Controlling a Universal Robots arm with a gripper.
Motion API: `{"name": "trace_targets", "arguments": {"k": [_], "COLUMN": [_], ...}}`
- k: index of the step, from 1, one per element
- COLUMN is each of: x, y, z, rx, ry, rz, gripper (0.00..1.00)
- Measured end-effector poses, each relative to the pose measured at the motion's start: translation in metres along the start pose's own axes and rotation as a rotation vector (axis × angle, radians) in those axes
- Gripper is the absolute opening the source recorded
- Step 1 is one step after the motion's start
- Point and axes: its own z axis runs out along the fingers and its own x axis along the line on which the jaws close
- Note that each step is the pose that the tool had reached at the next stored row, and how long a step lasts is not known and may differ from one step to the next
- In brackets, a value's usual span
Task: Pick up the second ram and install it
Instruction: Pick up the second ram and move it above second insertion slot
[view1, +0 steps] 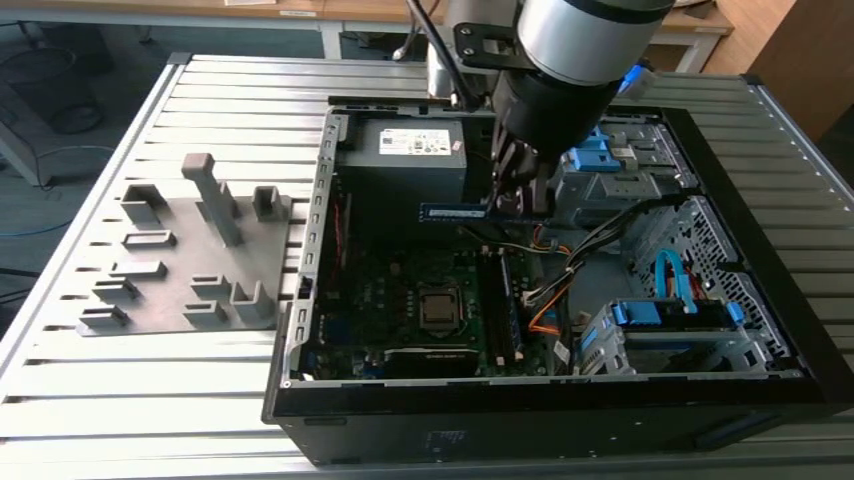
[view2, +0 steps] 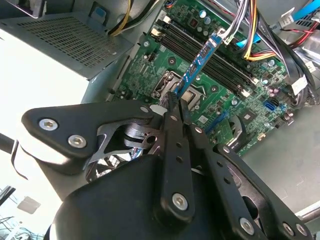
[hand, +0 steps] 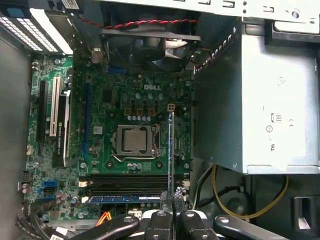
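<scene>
Gripper (view2: 176, 102): jaws clamped on second ram (view2: 201, 61), held above memory slots (hand: 125, 181). Step: carrying to install. Stick lies crosswise to the slots; seating likely calls for turning it parallel.

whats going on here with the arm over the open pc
The arm's gripper is shut on the second ram, holding it above the motherboard inside the open computer case. It is not in a slot yet. Another blue stick already sits in one of the memory slots.

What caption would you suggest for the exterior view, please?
Robot fingers hold a long dark blue memory stick above the green motherboard.
</scene>
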Motion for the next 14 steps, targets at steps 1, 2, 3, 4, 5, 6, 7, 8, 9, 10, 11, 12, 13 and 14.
{"name": "trace_targets", "arguments": {"k": [1,2,3,4,5,6,7,8,9,10,11,12,13,14], "x": [0.0001,0.0003,0.0004,0.0005,0.0006,0.0008,0.0009,0.0010,0.0012,0.0013,0.0014,0.0016,0.0017,0.0018], "y": [-0.0001,-0.0002,-0.0003,-0.0003,-0.0004,-0.0005,-0.0006,-0.0007,-0.0007,-0.0008,-0.0009,-0.0010,-0.0011,-0.0012], "z": [0.0010,0.0020,0.0030,0.0040,0.0051,0.0062,0.0072,0.0082,0.0092,0.0103,0.0112,0.0123,0.0134,0.0144], "rx": [0.0000,0.0000,0.0000,0.0000,0.0000,0.0000,0.0000,0.0000,0.0000,0.0000,0.0000,0.0000,0.0000,0.0000], "ry": [0.0000,0.0000,0.0000,0.0001,0.0000,0.0000,0.0000,0.0000,0.0000,0.0000,0.0000,0.0000,0.0000,0.0000], "rz": [0.000,0.000,0.000,0.000,0.000,0.000,0.000,0.000,0.000,0.000,0.000,0.000,0.000,0.000], "gripper": [0.13,0.13,0.13,0.13,0.13,0.13,0.13,0.13,0.13,0.13,0.13,0.13,0.13,0.13]}}
